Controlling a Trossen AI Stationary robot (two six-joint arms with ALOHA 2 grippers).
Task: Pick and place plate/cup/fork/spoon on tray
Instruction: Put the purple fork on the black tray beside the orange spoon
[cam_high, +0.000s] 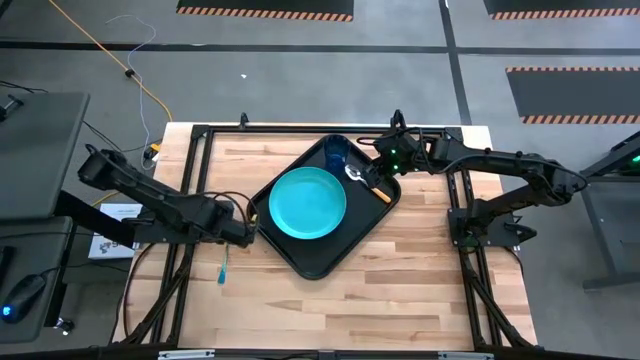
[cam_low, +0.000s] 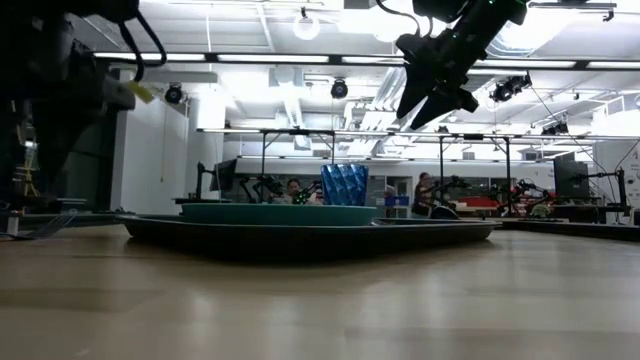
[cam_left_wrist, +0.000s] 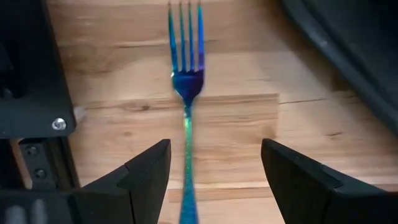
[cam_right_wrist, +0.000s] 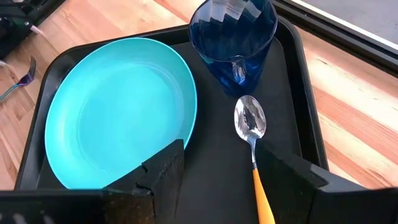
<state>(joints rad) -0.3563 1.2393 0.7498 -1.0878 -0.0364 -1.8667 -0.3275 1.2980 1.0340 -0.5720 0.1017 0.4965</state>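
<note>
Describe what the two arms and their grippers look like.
Both arms are dark, jointed links with black cabling. The left gripper has two matte-black wedge-shaped fingers beside a black bracket with a silver screw. The right gripper has similar fingers, and green lights show on its wrist in the high view.

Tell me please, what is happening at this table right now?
Two robot arms are loading a black tray. The plate, cup and spoon already sit on it. Only the fork remains on the wooden table, off the tray's left side. The left gripper is open above the fork's handle. The right gripper hangs open above the tray, holding nothing.
</note>
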